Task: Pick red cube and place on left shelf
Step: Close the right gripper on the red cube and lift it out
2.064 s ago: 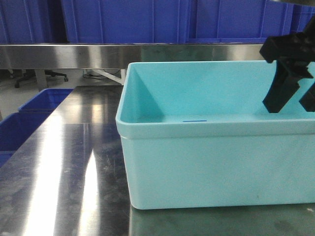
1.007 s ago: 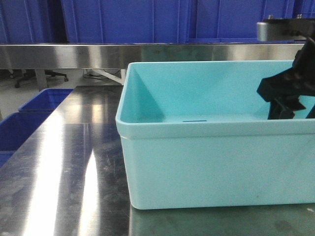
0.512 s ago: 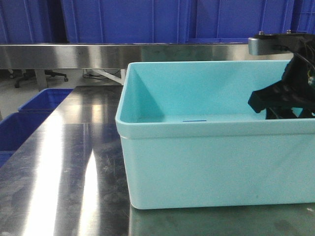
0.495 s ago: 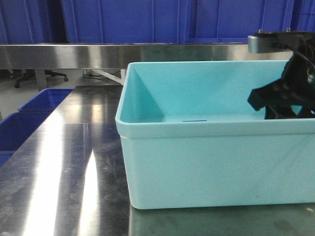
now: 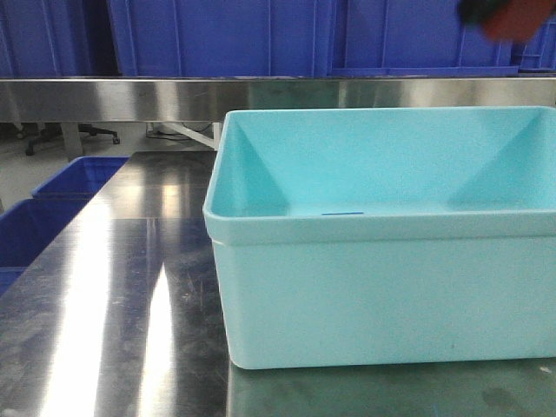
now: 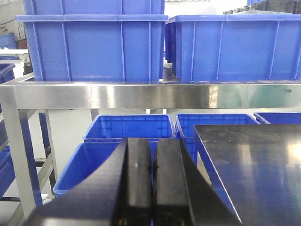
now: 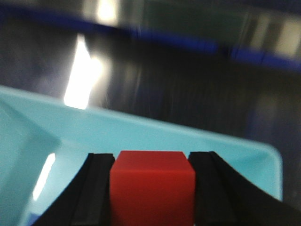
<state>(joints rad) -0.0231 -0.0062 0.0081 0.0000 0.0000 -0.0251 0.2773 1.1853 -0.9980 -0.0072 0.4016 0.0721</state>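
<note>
The red cube (image 7: 152,188) fills the gap between the black fingers (image 7: 96,188) of my right gripper (image 7: 152,162), which is shut on it above the pale turquoise tub (image 7: 141,136). In the front view the cube is only a red-orange blur (image 5: 519,19) at the top right corner, high over the tub (image 5: 382,295). My left gripper (image 6: 154,162) is shut with nothing in it, off the table's left side. The steel shelf rail (image 5: 217,97) runs across behind the tub.
Blue crates (image 5: 217,35) stand on the shelf behind. More open blue bins (image 6: 127,127) sit low beside the steel table (image 5: 113,287), under the left gripper. The tub takes up the table's right half.
My right gripper, which was down inside the tub at its right end, has risen out of it and now shows only as a blur at the top right corner with the red cube.
</note>
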